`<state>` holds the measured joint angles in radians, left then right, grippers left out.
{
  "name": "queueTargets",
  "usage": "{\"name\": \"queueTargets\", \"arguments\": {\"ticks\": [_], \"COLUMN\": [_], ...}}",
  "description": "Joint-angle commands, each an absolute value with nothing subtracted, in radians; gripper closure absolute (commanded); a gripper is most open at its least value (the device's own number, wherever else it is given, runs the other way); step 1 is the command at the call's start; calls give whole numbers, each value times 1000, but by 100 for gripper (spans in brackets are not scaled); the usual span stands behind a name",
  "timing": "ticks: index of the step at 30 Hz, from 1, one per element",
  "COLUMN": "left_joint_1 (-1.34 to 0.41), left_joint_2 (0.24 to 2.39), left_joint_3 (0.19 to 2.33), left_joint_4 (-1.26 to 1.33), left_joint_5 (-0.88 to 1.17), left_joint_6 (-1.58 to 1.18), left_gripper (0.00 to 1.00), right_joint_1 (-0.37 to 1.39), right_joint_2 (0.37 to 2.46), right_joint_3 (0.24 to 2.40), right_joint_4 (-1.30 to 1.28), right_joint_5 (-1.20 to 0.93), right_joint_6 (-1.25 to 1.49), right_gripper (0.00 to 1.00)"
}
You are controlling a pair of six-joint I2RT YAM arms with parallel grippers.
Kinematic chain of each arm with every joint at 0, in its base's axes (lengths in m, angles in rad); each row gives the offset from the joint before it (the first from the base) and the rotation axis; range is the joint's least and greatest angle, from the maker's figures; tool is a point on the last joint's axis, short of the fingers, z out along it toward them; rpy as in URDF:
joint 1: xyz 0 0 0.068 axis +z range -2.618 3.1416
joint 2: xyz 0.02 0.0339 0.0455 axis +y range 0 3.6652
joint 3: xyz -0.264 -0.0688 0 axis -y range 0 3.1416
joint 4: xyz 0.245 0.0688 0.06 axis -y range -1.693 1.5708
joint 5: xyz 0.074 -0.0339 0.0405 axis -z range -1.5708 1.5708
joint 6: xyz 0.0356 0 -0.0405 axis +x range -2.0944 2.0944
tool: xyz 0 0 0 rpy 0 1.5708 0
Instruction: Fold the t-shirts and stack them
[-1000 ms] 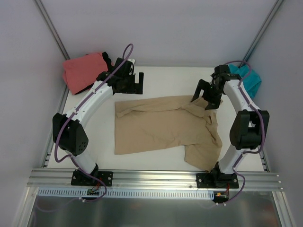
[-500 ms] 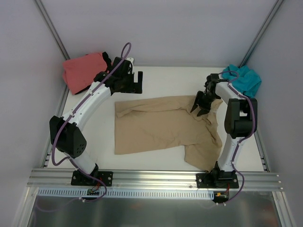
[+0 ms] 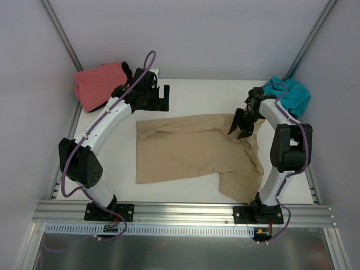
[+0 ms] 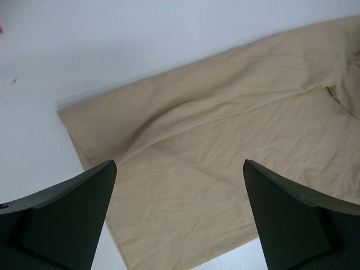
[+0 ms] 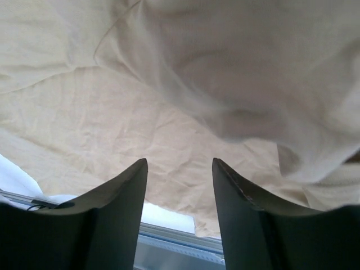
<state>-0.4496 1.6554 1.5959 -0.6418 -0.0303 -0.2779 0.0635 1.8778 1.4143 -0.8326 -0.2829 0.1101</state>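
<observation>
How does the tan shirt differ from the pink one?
The tan shirt lies spread out mid-table; the pink shirt sits bunched in the far left corner. The tan shirt covers far more table than the pink shirt. Both are plain, unpatterned cloth.

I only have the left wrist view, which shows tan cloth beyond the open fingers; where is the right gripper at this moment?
Observer: The right gripper is down at the far right end of the tan t-shirt, jaws partly apart.
Operator: Thank you. Are any other shirts about?
Observer: A coral-pink t-shirt lies bunched in the far left corner.
Operator: Anything else?
Observer: A teal t-shirt sits crumpled in the far right corner.
</observation>
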Motion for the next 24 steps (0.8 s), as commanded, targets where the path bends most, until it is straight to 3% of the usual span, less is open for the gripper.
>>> {"name": "queueTargets", "arguments": {"ticks": [1,24], "left_joint_1": [-440,-434], "left_joint_2": [1631,1640], "left_joint_3": [1592,1608], "left_joint_4": [-647,-655], "left_joint_5": [-26,-26], "left_joint_6": [-291,-261], "left_gripper": [1,1], "right_joint_1": [68,67], "right_joint_2": [1772,1833], "right_joint_3": [1430,1285], "right_joint_4": [-894,-796], "right_joint_5": [-235,-160], "right_joint_6": [89,94], "right_gripper": [45,44]}}
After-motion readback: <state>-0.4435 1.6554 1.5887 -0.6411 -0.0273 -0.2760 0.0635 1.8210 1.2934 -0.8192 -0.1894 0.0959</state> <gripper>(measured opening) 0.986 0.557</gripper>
